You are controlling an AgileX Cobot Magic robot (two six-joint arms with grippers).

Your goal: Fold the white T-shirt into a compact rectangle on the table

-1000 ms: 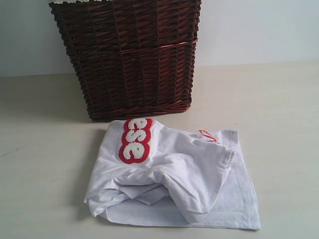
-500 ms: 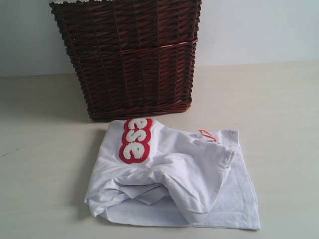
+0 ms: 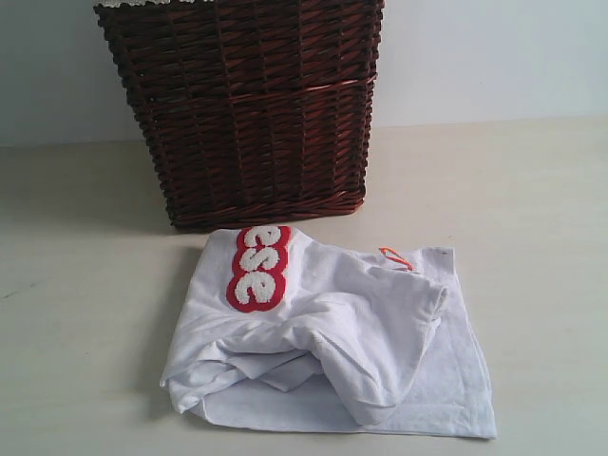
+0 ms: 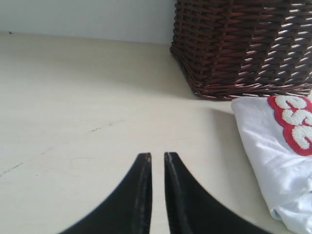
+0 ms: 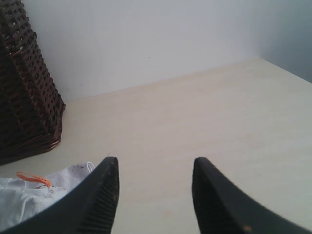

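Note:
The white T-shirt (image 3: pixel 332 323) lies loosely folded and bunched on the table (image 3: pixel 85 313), in front of the basket. Its red-outlined fuzzy letters (image 3: pixel 256 268) face up on the left side, and the orange neck tag (image 3: pixel 394 256) shows at its far right edge. Neither gripper appears in the exterior view. My left gripper (image 4: pixel 157 155) hovers over bare table with only a thin slit between its jaws and nothing in them; the T-shirt (image 4: pixel 282 161) lies off to one side. My right gripper (image 5: pixel 156 163) stands open and empty beside the T-shirt's tagged corner (image 5: pixel 29 200).
A dark brown wicker basket (image 3: pixel 252 104) stands just behind the shirt, close to its far edge. A pale wall rises behind the table. Bare table surface stretches to the left and right of the shirt.

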